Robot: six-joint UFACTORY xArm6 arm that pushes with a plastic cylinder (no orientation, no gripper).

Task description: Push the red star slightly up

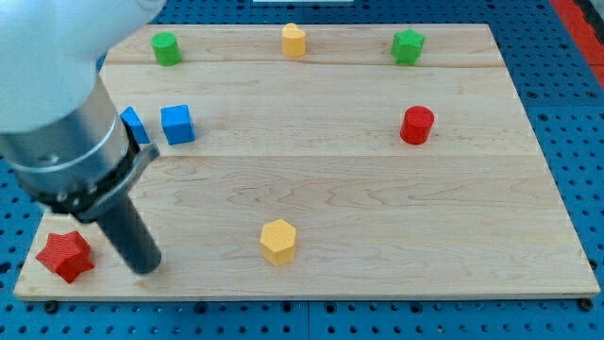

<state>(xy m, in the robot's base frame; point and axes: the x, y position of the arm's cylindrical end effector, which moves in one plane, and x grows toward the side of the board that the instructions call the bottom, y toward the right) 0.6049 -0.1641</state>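
Currently: red star-shaped block (pixel 65 255) at bottom-left corner of wooden surface (pixel 377 217); my tip (pixel 146 267) just right of it, apart. No fingers fitted. Upward push not yet begun.

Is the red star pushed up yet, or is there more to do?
Not that I can see. The red star sits in the board's bottom-left corner as viewed. In hand: my tip is just to its right, apparently not touching. Left: get below the star and nudge it slightly toward the view's top.
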